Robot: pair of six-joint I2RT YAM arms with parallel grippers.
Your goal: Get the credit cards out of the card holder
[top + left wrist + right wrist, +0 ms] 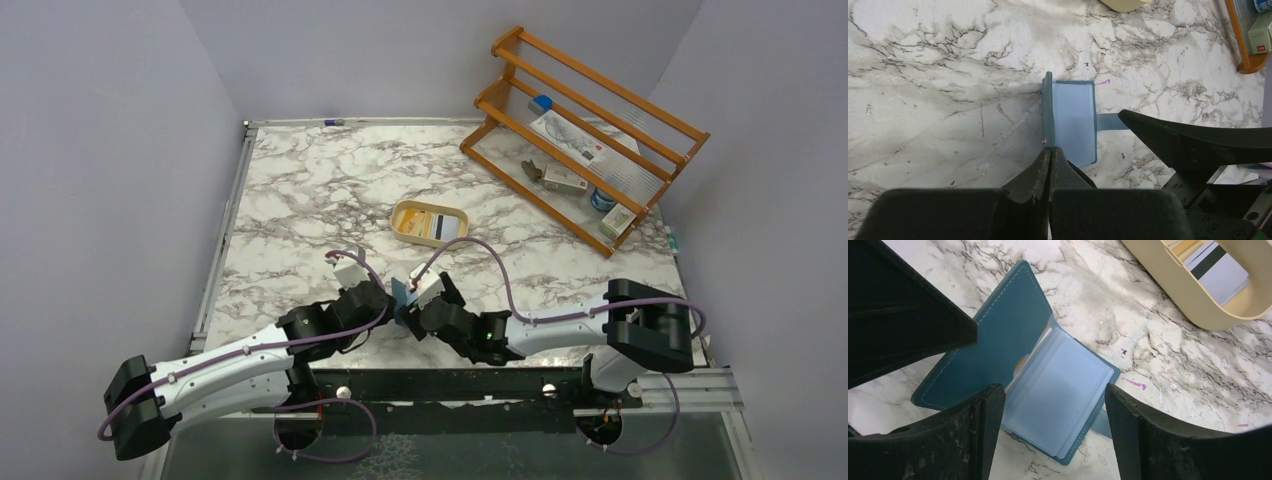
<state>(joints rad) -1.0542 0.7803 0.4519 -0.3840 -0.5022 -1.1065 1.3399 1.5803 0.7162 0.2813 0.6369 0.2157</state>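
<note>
Directly before right gripper: card holder.

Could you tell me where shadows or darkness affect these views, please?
Top external: even light, soft shadows. Left wrist: shadow spreads left of the small teal-blue folding card holder on the marble table. Right wrist: the black fingers of the right gripper look very dark.

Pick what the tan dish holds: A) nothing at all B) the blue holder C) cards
C: cards lie in the dish, one of them pale with a dark stripe, while the holder lies open outside it.
</note>
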